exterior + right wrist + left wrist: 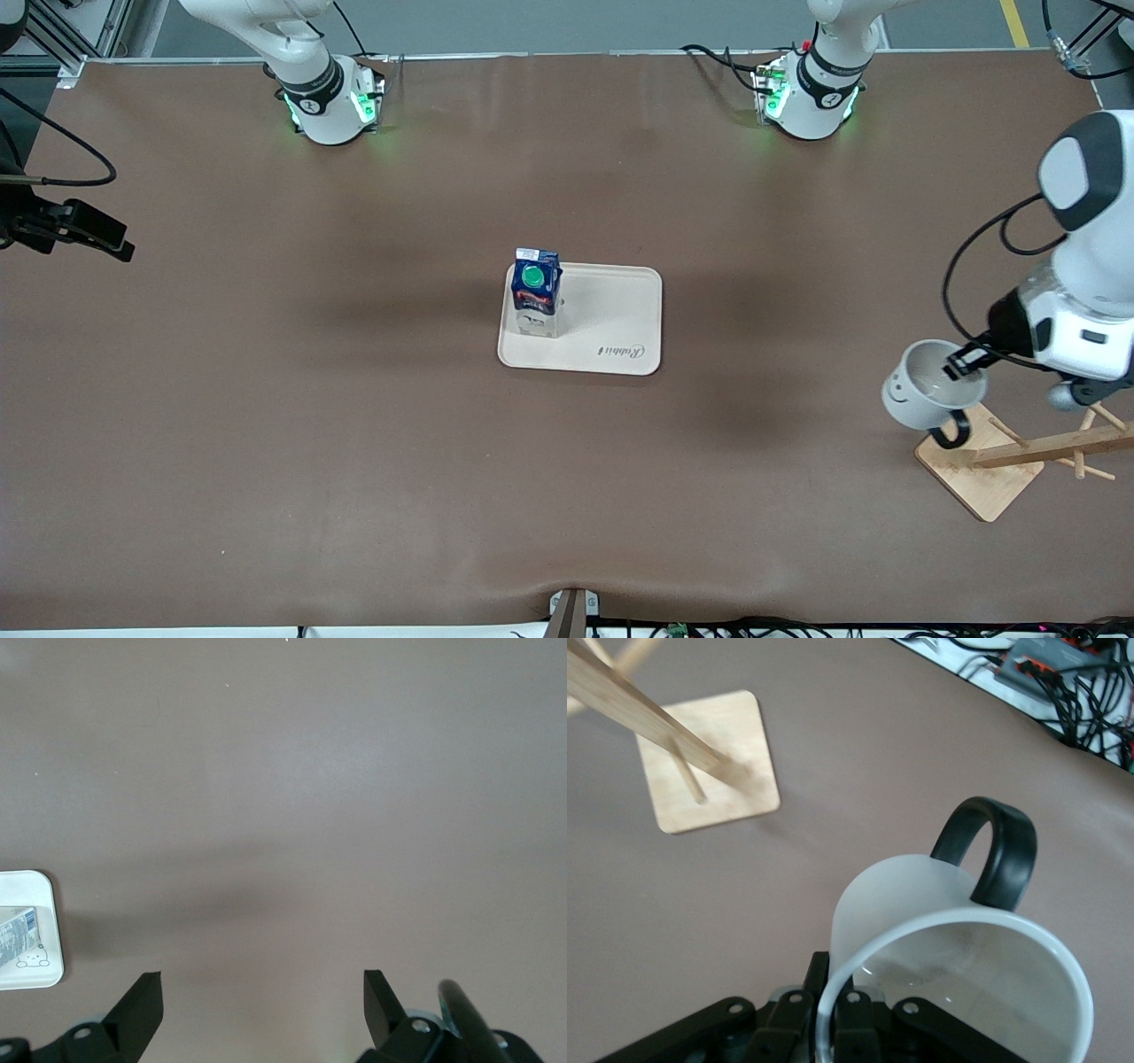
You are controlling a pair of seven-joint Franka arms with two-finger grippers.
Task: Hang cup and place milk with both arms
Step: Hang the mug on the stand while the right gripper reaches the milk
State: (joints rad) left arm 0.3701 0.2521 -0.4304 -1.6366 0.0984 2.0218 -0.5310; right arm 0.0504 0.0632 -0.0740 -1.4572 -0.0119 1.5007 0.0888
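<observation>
The white cup (924, 392) with its smiley face hangs tilted in the air, and my left gripper (966, 361) is shut on its rim. Its black loop handle (952, 434) points down, just above the base of the wooden rack (983, 474). In the left wrist view the fingers (819, 979) pinch the cup (957, 966) wall, with the handle (997, 846) on the side away from them. The dark blue milk (537, 292) stands upright on the beige tray (620, 337) at mid-table. My right gripper (106, 237) waits open and empty over the right arm's end of the table (263, 992).
The rack's slanted post and pegs (1054, 447) rise from its square base (709, 762) at the left arm's end. The tray corner (40, 930) with the milk's white lower part (18, 939) shows in the right wrist view. Cables (1063, 682) lie along the table edge.
</observation>
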